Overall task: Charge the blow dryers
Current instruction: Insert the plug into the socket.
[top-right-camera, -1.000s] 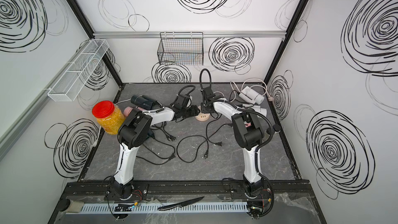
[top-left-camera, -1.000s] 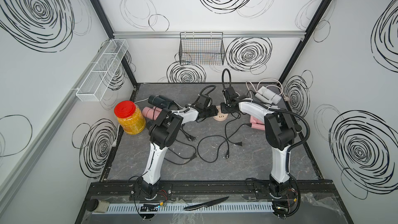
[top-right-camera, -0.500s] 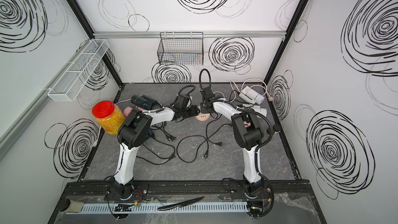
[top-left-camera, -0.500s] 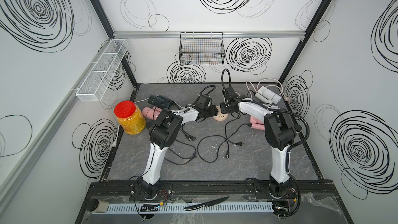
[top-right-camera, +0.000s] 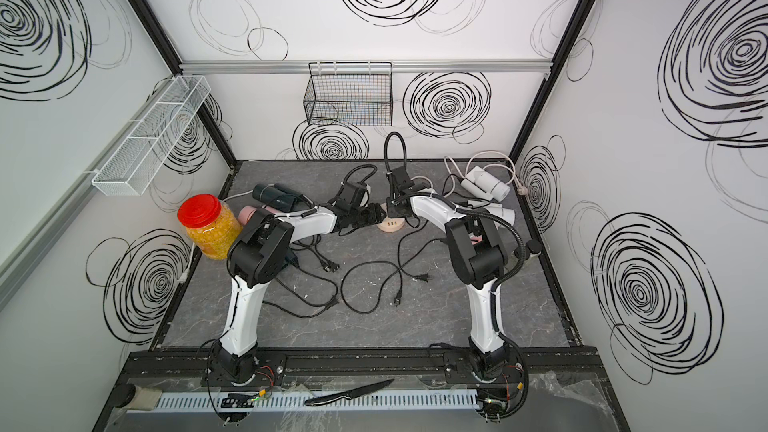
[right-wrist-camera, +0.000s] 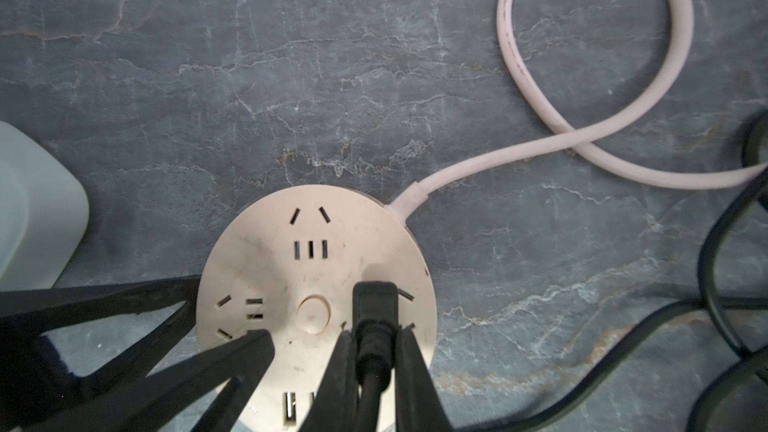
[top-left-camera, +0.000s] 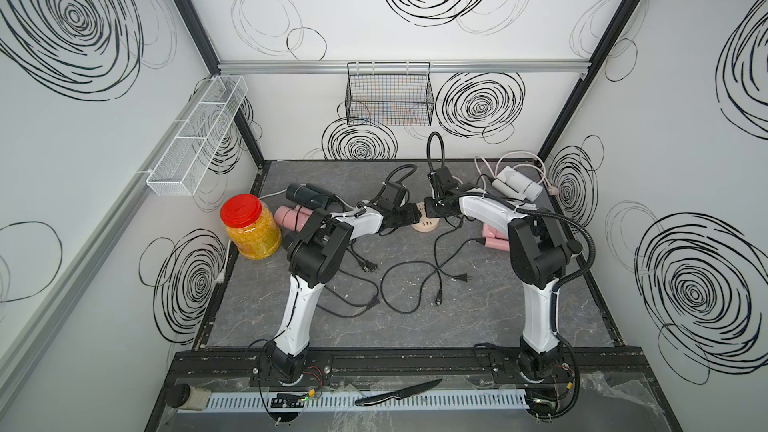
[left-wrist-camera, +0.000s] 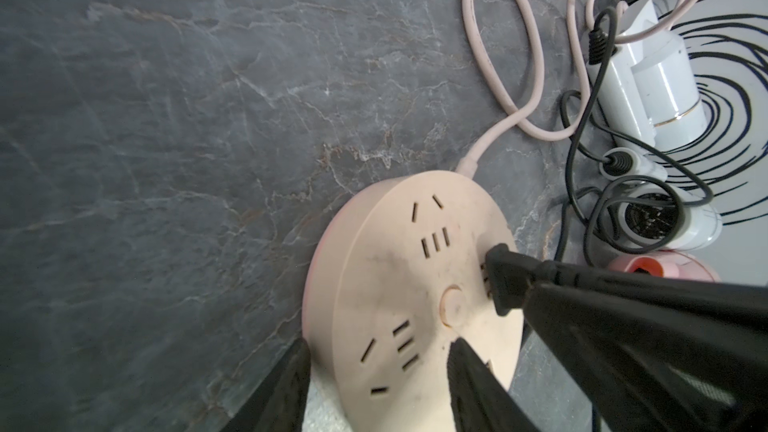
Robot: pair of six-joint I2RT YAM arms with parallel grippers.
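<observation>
your right jaws are clamped on a black plug (right-wrist-camera: 374, 305), which stands against the face of the round hub (right-wrist-camera: 266, 268) just beside its centre button (no prongs show, so you can't tell how deep it sits). your left jaws stand apart at the hub's left edge, one side outside the rim and the other over the face; whether they press on it you can't tell. you'll find the hub on the table (top-left-camera: 415, 317), mid-width toward the back, its pale cord (right-wrist-camera: 590, 139) looping away. the dark dryers (top-left-camera: 305, 195) and a pink dryer (top-left-camera: 289, 218) lie back left by the jar (top-left-camera: 249, 226), the white dryers (top-right-camera: 486, 184) back right, and a second pink dryer (top-left-camera: 494, 241) behind your right arm. loose plugs (top-left-camera: 462, 278) lie in front of the hub.
</observation>
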